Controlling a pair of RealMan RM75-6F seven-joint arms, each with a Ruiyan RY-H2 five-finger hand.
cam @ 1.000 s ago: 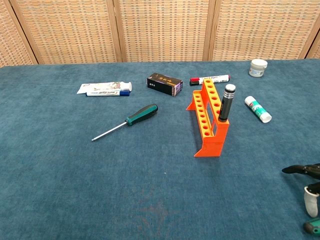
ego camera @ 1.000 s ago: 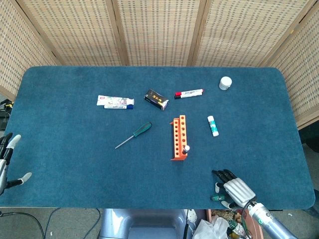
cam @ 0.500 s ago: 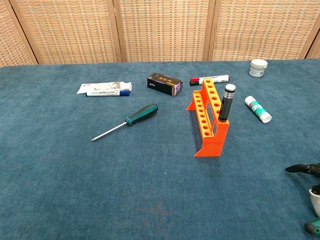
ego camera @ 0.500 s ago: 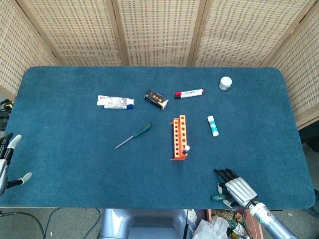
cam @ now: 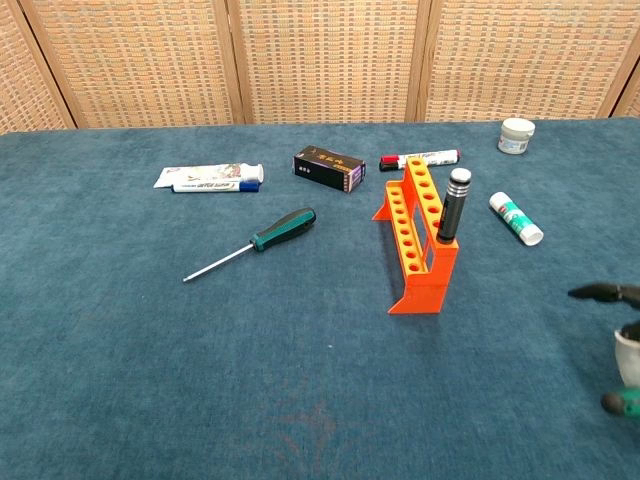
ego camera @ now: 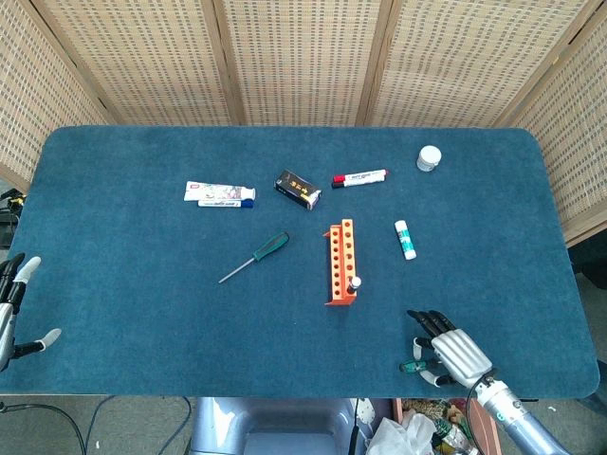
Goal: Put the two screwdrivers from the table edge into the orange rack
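Observation:
The orange rack [ego camera: 341, 263] [cam: 418, 240] stands mid-table, with a black-handled screwdriver [ego camera: 353, 282] [cam: 452, 205] upright in its near end. My right hand [ego camera: 453, 351] [cam: 627, 340] hovers at the table's near right edge. It grips a small green-handled screwdriver, of which only the handle end [ego camera: 410, 366] [cam: 615, 402] shows; the rest is hidden by the fingers. My left hand [ego camera: 14, 308] hangs off the table's left edge, fingers apart and holding nothing; the chest view does not show it.
A larger green-handled screwdriver [ego camera: 256, 256] [cam: 250, 245] lies left of the rack. Behind it are a toothpaste tube [ego camera: 219, 194], a black box [ego camera: 298, 189], a red marker [ego camera: 359, 177] and a white jar [ego camera: 429, 157]; a glue stick [ego camera: 405, 239] lies right of the rack.
My right hand has risen a little from the table's near edge, taking the green handle end up with it. The left hand and the objects on the table have not moved.

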